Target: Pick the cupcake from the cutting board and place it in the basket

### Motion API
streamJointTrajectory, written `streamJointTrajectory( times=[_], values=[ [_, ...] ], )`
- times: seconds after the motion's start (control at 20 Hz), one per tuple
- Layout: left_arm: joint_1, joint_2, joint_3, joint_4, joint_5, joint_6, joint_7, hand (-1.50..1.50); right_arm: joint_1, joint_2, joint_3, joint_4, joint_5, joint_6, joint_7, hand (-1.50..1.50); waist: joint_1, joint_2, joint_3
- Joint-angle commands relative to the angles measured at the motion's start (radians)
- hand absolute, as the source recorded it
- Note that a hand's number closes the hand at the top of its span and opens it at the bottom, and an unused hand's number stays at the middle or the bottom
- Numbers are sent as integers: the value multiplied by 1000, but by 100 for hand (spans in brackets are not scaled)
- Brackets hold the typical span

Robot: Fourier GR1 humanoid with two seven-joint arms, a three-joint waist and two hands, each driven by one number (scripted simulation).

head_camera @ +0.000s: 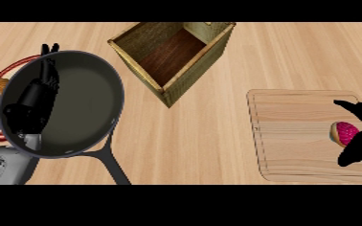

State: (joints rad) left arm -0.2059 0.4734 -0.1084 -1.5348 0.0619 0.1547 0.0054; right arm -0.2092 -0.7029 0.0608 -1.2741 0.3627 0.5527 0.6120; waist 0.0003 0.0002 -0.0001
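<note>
The cupcake point(344, 132) sits between the right hand's point(351, 148) uncurled fingers (left hand point(32, 100) resting, relaxed), basket point(173, 57) upper middle.

Light wood-grain counter point(212, 139) fills view; even, soft light, apparently from above.

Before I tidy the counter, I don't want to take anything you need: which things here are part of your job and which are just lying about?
Part of the job:
cupcake, with my right hand around it
cutting board under it
basket, where it goes

Just lying about:
frying pan
red-rimmed plate behind the pan
My left hand rests over the pan.
</note>
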Motion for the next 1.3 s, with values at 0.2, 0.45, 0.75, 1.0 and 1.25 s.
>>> streamJointTrajectory(
  times=[0.2, 0.45, 0.75, 1.0, 1.25],
  values=[
    [-16, -7, 46, 34, -8, -103, -44, 0, 3, 24, -47, 33, 59, 41, -37, -150, 0, 0, 0],
    [23, -21, 20, -95, -34, -73, 58, 0, 58, 91, -73, 40, 83, -27, -72, 150, 2, -2, 0],
    [-8, -24, 65, 87, -24, -107, -96, 0, 4, 86, -27, 135, 194, -59, -210, 150, 1, 2, 0],
    [-51, -21, 70, 108, -15, -126, -68, 0, 18, 89, -26, 114, 258, -126, -257, 150, -2, 1, 0],
    [-17, -16, 32, -11, -32, -77, 24, 0, 16, 198, 4, -136, 336, -202, 68, 150, -10, -7, -1]
  ],
)
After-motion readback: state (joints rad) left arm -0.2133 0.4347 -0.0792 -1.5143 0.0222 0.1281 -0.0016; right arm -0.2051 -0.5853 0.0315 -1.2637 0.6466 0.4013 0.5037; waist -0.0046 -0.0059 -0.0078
